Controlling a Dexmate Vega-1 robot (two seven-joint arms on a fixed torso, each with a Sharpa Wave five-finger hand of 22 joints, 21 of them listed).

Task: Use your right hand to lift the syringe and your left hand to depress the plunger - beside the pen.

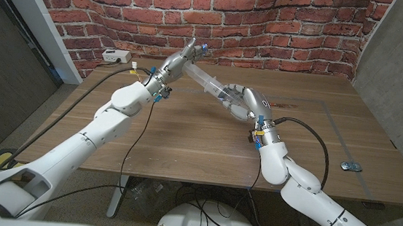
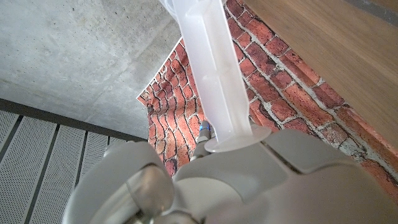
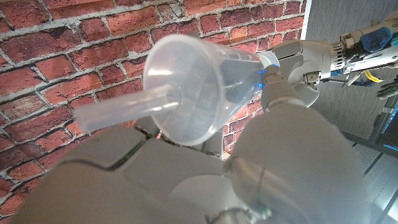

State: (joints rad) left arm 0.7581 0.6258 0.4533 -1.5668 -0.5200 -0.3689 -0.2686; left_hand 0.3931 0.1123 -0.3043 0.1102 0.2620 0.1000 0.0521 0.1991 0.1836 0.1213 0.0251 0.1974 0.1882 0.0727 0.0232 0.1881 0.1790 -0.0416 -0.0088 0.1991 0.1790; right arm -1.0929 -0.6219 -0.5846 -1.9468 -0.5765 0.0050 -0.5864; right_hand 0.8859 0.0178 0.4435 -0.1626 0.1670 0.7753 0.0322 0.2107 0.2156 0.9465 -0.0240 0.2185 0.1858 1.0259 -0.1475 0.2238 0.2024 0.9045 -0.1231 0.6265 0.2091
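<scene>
A large translucent syringe hangs slanted above the table, running from my right hand up and back toward my left. My right hand grips its barrel at the lower end; the right wrist view shows the wide barrel and narrow tip above that hand. My left hand is open at the plunger end near the brick wall. In the left wrist view the plunger's flat end sits against my left hand, with the pale shaft reaching away. My left hand also appears in the right wrist view.
A white box with a cable sits at the table's back left corner. A small blue-grey object lies near the right edge. The brick wall stands close behind the table.
</scene>
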